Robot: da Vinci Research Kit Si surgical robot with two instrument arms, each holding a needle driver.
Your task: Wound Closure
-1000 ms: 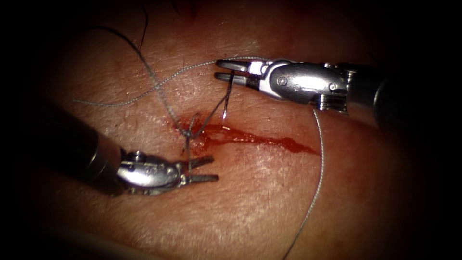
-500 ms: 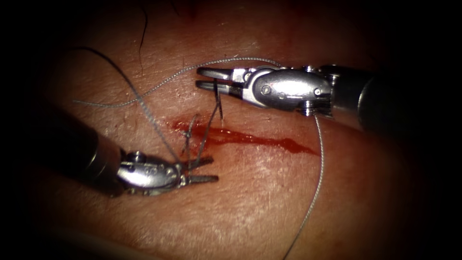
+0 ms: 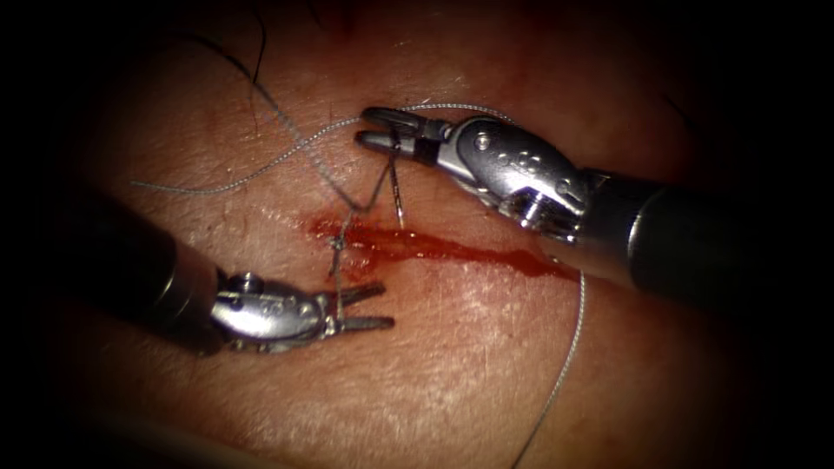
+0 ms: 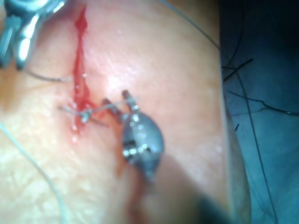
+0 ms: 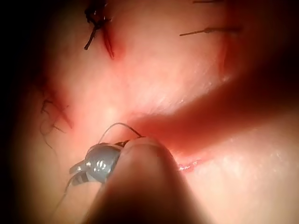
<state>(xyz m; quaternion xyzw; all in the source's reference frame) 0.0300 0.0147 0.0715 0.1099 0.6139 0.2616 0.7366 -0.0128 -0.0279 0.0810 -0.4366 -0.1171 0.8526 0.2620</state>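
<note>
The cut [image 3: 452, 250] runs across the tissue [image 3: 452, 382], filled with red fluid. At its left end sits a knotted stitch [image 3: 340, 243]. My right tool [image 3: 361, 126] is above that end, open around the needle [image 3: 397, 187] near its upper part. The needle stands tip down at the cut's upper edge and is in the tissue. Dark thread [image 3: 304, 148] loops from the stitch up towards the right jaws. My left tool [image 3: 389, 304] rests below the stitch, open, with the short thread end [image 3: 339, 282] lying between its jaws. The left wrist view shows the left tool [image 4: 116, 97] beside the cut [image 4: 79, 70].
A pale thread [image 3: 573, 339] trails from under the right tool down across the tissue right of the stitch. Another pale strand [image 3: 217, 187] lies on the tissue left of the right jaws. Older dark stitches [image 5: 96, 18] sit on the tissue in the right wrist view.
My right tool has moved left with the needle and its shaft has swung lower. The dark thread loop has shifted with it. The left tool has not moved.
</note>
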